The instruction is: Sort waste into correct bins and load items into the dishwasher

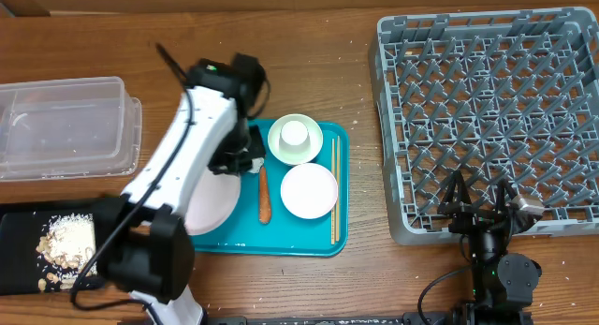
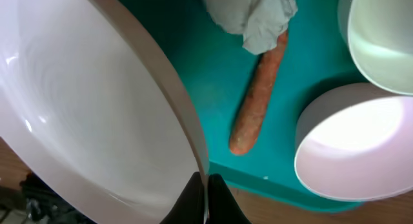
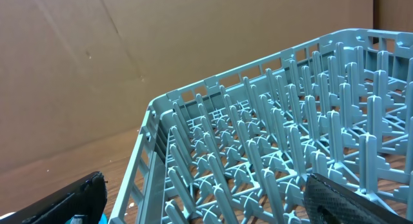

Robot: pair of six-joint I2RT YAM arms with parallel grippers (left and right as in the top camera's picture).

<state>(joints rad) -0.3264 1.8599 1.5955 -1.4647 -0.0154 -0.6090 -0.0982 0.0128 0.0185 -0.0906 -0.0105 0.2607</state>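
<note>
Left gripper (image 2: 206,193): I pinch the plate (image 2: 84,108) rim, at the tray's (image 2: 213,56) left edge, beside the sausage (image 2: 258,101). Right gripper (image 1: 479,196): my fingers are spread wide at the rack's (image 1: 487,91) near edge.

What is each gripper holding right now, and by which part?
Left gripper pinches the plate by its rim. Right gripper is open and holds nothing.

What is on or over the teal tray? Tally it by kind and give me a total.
Plate: 1
Bowls: 2
Cup: 1
Sausage stick: 1
Tissue: 1
Chopsticks: 2
Total: 8
</note>
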